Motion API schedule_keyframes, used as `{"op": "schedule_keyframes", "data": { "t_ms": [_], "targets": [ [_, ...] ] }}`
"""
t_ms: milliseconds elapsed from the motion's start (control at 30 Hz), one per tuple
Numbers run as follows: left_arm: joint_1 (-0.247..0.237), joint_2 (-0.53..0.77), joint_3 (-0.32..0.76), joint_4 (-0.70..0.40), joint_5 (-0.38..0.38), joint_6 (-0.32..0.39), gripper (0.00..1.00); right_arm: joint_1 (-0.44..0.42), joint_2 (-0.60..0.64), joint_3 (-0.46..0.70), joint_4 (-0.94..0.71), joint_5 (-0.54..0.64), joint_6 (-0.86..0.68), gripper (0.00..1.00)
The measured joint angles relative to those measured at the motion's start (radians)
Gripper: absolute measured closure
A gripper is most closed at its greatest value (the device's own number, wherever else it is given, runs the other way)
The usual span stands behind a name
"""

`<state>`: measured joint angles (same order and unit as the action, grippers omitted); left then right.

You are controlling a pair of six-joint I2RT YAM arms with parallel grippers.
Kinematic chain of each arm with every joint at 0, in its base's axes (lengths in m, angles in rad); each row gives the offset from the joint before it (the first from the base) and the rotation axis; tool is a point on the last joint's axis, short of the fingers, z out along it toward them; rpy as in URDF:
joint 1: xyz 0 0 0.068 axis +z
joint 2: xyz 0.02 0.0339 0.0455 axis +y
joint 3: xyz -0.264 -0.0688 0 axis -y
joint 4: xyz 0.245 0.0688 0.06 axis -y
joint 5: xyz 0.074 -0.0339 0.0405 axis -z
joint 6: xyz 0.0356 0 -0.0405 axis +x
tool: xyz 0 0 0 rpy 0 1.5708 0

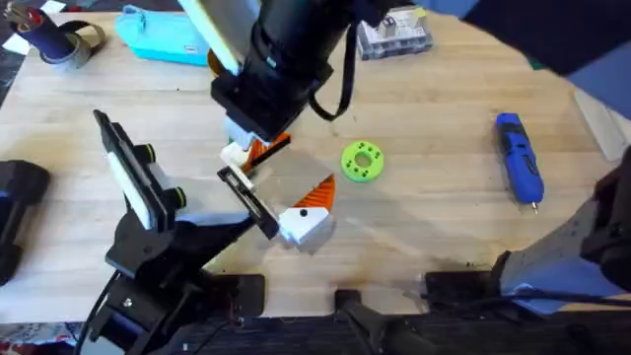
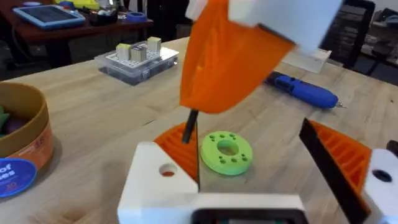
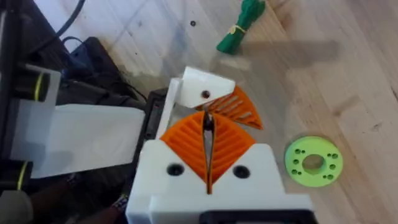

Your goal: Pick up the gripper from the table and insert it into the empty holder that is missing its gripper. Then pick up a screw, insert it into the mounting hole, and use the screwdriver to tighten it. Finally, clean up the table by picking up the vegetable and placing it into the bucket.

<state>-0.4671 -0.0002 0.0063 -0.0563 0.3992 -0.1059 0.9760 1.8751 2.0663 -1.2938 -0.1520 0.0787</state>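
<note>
1. Right gripper (image 3: pixel 208 124): the fingers are closed narrow on a thin dark screw (image 2: pixel 189 127). The screw hangs tip-down below the orange pads.

2. The gripper (image 3: pixel 205 93): its white block sits at the end of the holder (image 1: pixel 248 200), the flat black bar on the white-and-black arm at the lower left of the bench (image 1: pixel 424 227). Its orange ribbed wedge points away from that arm. The mounting hole in the white block faces up.

3. Position relative to the fingers: the gripper lies directly under the right gripper's fingertips. The screw tip stands just beside the mounting hole and is not seated in it. Whether the tip touches the block cannot be told.

4. Left gripper (image 2: pixel 245 130): the fingers stand wide apart and hold nothing. The right gripper hangs over one of them.

5. Other items:
- Screwdriver (image 1: pixel 518 158): flat on the bench at the right, well apart from both grippers.
- Green ring (image 1: pixel 362 161): flat on the bench, near the gripper.
- Bucket (image 2: pixel 25 143): upright, on the far left side.
- Vegetable (image 3: pixel 239 25): a green bundle lying on the bench, apart from the holder.
- Clear parts box (image 1: pixel 394 37): at the far edge.
</note>
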Motion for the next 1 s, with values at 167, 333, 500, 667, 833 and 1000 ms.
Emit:
{"op": "schedule_keyframes", "data": {
  "t_ms": [167, 333, 500, 667, 833, 1000],
  "targets": [
    [0.000, 0.000, 0.000, 0.000, 0.000, 0.000, 0.010, 0.014, 0.004, 0.003, 0.003, -0.006, -0.025, 0.995],
    [0.000, 0.000, 0.000, 0.000, 0.000, 0.000, 0.010, 0.014, 0.032, 0.007, 0.003, -0.006, -0.032, 0.995],
    [0.000, 0.000, 0.000, 0.000, 0.000, 0.000, 0.010, 0.014, 0.052, 0.007, 0.004, 0.010, -0.035, 0.995],
    [0.000, 0.000, 0.000, 0.000, 0.000, 0.000, 0.010, 0.014, 0.051, 0.007, 0.014, 0.032, -0.035, 0.995],
    [0.000, 0.000, 0.000, 0.000, 0.000, 0.000, 0.010, 0.014, 0.052, 0.007, 0.016, 0.035, -0.035, 0.995],
    [0.000, 0.000, 0.000, 0.000, 0.000, 0.000, 0.010, 0.014, 0.052, 0.007, 0.015, 0.035, -0.035, 0.995]
  ]
}}
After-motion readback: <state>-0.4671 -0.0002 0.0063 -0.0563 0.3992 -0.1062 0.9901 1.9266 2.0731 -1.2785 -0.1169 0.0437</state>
